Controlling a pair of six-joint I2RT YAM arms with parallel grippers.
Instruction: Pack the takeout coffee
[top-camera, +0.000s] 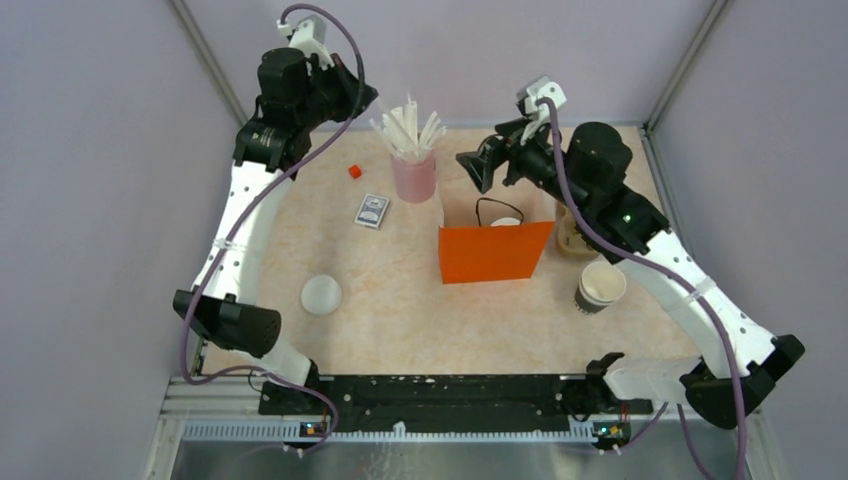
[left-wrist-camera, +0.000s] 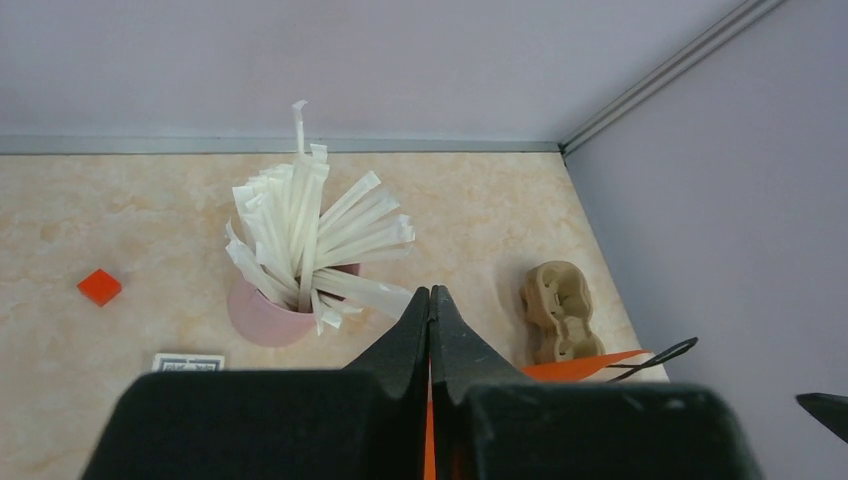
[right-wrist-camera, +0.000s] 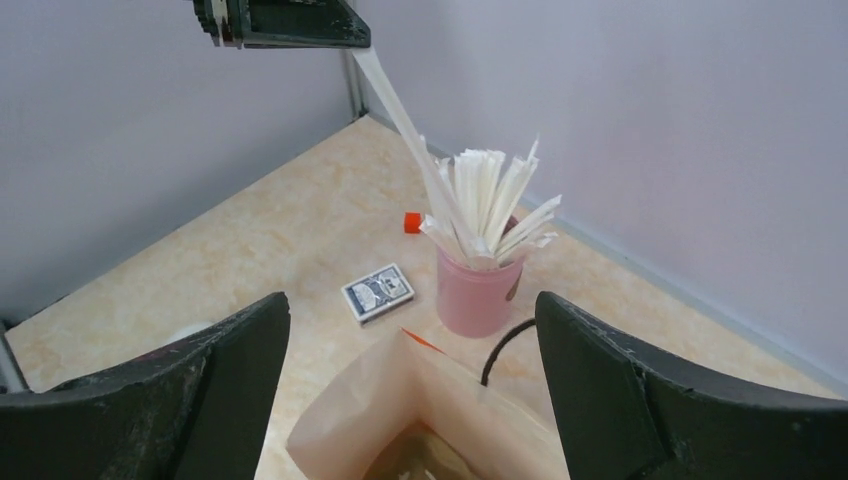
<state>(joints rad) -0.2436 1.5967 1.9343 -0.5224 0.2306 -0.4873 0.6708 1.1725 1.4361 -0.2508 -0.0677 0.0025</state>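
Spread wide at the bottom of its own wrist view, the right gripper (right-wrist-camera: 412, 310) hangs open and empty over the mouth of the orange bag (top-camera: 495, 255). Down in that mouth a round white lid shows. I take it for the takeout coffee (top-camera: 505, 221), standing inside the bag already, with its dark cup hidden by the bag's wall. At the far left the left gripper (left-wrist-camera: 430, 300) is closed. The right wrist view shows it pinching the top of one wrapped straw (right-wrist-camera: 400, 110), whose lower end hangs free in front of the bundle in the pink cup (right-wrist-camera: 478, 290).

The step in hand looks like carrying that straw over to go in with the drink. To do it well, keep the straw's tip clear of the bundle. A sideways brush could drag its neighbours out or tip the pink cup, which is probably light. Then carry the straw over the bag and lower it end first beside the lid, not onto it. The bag looks like thin paper standing free, so a poke at its wall may topple it, and the black handle (top-camera: 495, 203) could catch the straw. The right gripper is best kept out of the path, or used to steady the bag's rim.
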